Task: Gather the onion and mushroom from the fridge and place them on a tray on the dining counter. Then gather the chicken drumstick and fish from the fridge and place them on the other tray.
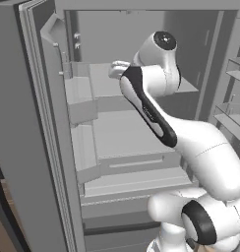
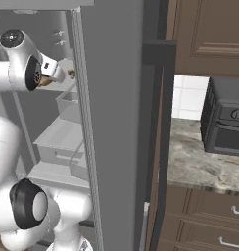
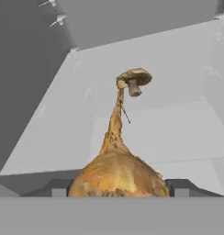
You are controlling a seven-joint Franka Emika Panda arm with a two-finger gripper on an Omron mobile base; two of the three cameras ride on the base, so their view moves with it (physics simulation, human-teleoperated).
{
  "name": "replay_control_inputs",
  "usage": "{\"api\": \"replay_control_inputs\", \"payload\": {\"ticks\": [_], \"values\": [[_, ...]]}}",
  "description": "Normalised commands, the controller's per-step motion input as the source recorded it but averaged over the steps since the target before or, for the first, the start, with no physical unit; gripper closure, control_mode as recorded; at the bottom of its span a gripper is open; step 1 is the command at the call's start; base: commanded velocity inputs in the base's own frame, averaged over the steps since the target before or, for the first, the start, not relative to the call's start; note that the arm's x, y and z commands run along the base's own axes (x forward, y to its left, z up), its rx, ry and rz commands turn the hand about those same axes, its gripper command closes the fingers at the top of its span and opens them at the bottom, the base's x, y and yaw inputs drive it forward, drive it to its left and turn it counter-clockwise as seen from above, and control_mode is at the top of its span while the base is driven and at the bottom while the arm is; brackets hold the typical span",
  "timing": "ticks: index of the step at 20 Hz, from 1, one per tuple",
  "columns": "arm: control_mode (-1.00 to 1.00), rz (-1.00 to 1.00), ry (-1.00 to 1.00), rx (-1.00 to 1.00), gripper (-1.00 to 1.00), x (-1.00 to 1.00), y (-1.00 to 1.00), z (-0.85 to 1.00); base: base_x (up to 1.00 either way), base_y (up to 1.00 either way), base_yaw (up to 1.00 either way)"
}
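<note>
So, going left to right in the hand view: the left dark finger tip of the gripper (image 3: pixel 117 187) is seen poking up at the bottom, then the round brown-orange onion with its long papery stalk (image 3: pixel 117 176) right in the middle, then the right finger tip on the other side. The fingers are set apart with the onion bulb sitting squarely between them. The pads are pressed on the skin, low in the view.

The key relation: the onion lies dead ahead of the hand, centred in the gap, with its stalk sticking up in the air, clear of the pale grey fridge shelf (image 3: pixel 49 133). Further back on that shelf, just past the stalk's tip and a touch right of it, the small brown-capped mushroom (image 3: pixel 134 80) is parked, well apart from the gripper.

In the left base view the white arm is seen reaching into the open tall grey steel fridge (image 1: pixel 23 123) at the upper shelf. Judging by this, the onion has been grabbed first and lifted, and carrying it out of the fridge is what's needed next.
</note>
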Motion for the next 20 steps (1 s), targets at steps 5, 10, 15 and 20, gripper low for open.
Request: {"api": "replay_control_inputs", "payload": {"ticks": [5, 10, 15, 20], "values": [[-1.0, 0.0, -0.01, 0.0, 1.0, -1.0, -0.19, 0.0, 0.0, 0.0, 0.0], [-1.0, 0.0, -0.01, 0.0, 1.0, -1.0, -0.28, 0.0, 0.0, 0.0, 0.0], [-1.0, 0.0, -0.04, -0.01, 1.0, -1.0, -0.26, 0.03, 0.0, 0.0, 0.0], [-1.0, 0.0, -0.02, -0.02, 1.0, -0.96, -0.23, 0.04, 0.0, 0.0, 0.0]]}}
